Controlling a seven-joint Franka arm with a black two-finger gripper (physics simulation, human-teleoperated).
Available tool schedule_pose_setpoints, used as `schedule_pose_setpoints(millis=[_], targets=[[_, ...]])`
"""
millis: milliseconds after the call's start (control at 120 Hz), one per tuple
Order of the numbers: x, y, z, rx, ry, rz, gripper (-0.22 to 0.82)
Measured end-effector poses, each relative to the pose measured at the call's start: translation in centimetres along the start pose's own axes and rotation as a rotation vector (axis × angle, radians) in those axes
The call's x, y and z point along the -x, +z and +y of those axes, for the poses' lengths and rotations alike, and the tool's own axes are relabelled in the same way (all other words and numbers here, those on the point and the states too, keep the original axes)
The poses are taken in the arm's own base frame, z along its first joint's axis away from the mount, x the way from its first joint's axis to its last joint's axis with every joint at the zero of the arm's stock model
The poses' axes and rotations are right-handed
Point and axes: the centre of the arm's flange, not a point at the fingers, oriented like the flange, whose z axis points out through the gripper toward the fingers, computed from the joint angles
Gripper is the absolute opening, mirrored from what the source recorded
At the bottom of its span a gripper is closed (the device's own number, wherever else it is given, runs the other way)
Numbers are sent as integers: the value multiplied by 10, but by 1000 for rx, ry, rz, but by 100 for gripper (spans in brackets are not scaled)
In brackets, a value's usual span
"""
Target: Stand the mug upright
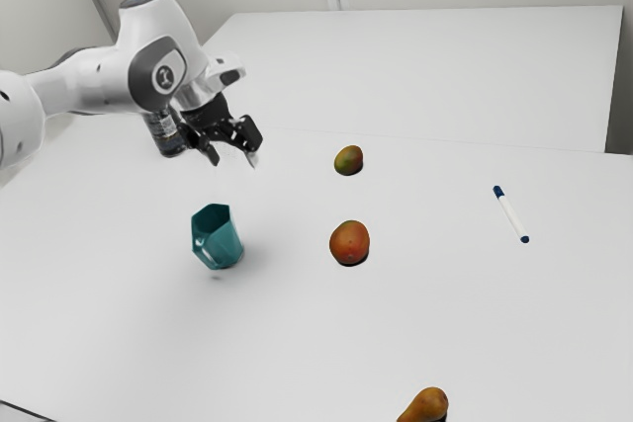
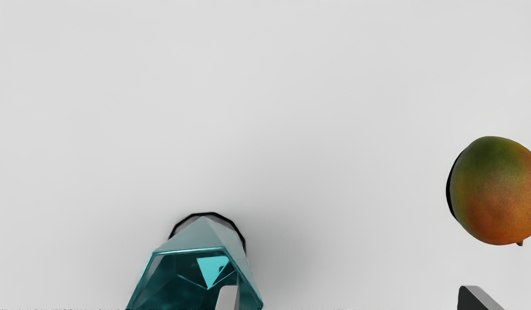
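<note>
One teal mug (image 1: 220, 242) is tilted, farther from the far edge of the table (image 1: 445, 313) than the greener mango (image 1: 348, 160), lower than the gripper (image 1: 234, 159), its fingers wide apart.

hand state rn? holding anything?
Hand: open, fingers well apart, holding nothing; raised off the table, clear of the teal mug.

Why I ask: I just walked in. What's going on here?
A robot arm hovers near a teal mug, its fingers open and holding nothing. The mug is tipped, so setting it upright is yet to be done. Two mangoes, a pear and a marker lie elsewhere on the table.
</note>
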Motion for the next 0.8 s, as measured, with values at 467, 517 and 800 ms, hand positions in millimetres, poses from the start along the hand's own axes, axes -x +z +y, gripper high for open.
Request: schedule_pose_setpoints(millis=[467, 517, 800], targets=[[-7, -129, -15, -7, -33, -12, 60], [-5, -129, -12, -7, -29, -24, 60], [0, -126, -9, -6, -27, -62, 60]])
